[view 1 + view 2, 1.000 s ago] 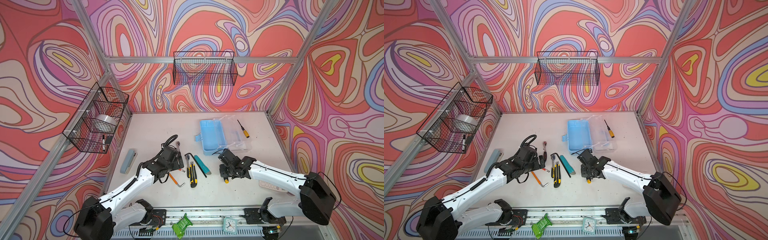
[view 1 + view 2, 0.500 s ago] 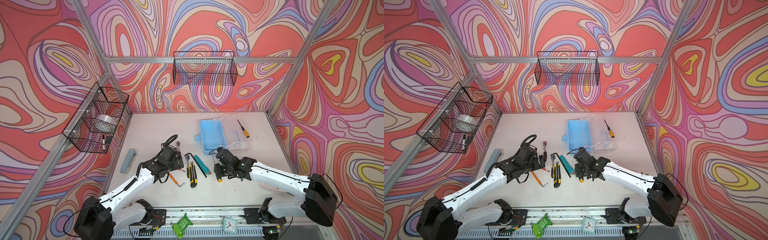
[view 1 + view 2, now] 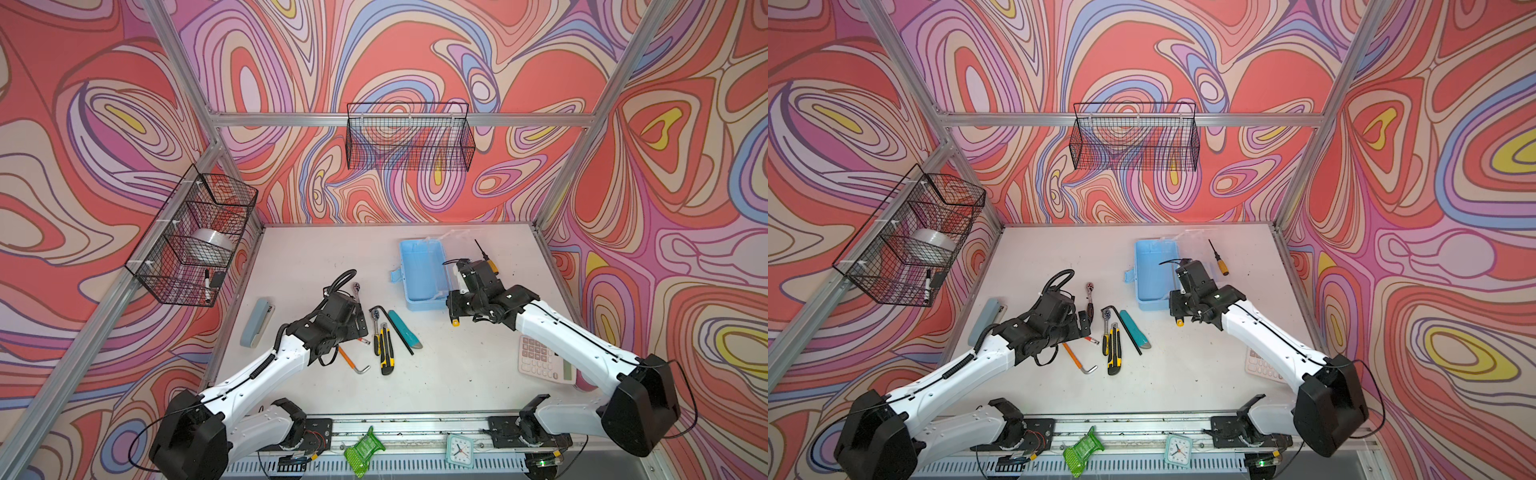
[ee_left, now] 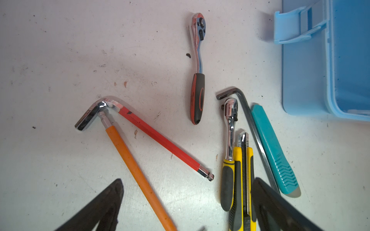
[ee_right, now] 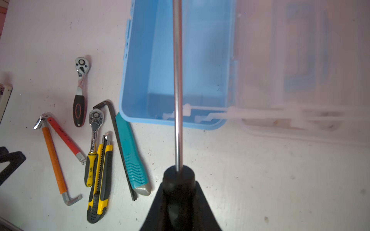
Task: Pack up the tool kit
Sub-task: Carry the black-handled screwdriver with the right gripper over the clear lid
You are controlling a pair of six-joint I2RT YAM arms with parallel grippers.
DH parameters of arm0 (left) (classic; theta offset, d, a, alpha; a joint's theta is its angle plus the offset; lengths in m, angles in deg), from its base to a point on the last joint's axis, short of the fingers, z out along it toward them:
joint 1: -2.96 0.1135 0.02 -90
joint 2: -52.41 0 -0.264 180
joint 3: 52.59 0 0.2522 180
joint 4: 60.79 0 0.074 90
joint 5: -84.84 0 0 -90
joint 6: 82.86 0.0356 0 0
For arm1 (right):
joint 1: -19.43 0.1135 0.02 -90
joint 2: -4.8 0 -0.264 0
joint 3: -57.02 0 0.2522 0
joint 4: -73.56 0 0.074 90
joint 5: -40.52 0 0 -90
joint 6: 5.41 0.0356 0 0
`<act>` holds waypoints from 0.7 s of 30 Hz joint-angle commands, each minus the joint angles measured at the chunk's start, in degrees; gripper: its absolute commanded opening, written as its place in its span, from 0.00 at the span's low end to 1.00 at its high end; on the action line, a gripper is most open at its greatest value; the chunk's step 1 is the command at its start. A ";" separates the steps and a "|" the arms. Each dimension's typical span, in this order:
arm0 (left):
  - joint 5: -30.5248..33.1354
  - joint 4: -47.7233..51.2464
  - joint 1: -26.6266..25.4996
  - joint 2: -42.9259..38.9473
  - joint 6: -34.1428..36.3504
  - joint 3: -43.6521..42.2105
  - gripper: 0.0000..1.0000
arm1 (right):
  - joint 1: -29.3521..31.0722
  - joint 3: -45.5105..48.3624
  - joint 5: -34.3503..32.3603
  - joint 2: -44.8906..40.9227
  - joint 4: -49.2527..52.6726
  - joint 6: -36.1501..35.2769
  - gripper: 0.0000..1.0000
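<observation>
Crowding the blue box [image 3: 419, 270]: loose tools [image 3: 385, 345]; right fingers [image 5: 204, 210] gripping screwdriver [image 5: 177, 80], left fingers [image 4: 104, 204] spread.

Bright even light, soft shadows, wide-angle bending at top-view edges, clear lid [image 5: 296, 60] hazy and unfocused.

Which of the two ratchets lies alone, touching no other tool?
The ratchet with the red-and-black handle; the yellow-handled ratchet lies against the yellow utility knife.

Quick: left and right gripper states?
Left gripper: open, holding nothing.
Right gripper: shut on the screwdriver.
</observation>
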 commanded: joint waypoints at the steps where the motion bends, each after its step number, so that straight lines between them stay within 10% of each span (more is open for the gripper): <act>1: 0.45 0.97 0.26 0.76 0.48 1.74 1.00 | -5.44 -3.05 1.75 0.97 1.42 -8.09 0.00; 21: 0.34 2.24 0.10 4.01 1.54 4.51 1.00 | -22.63 -22.60 4.48 20.09 0.15 -26.61 0.00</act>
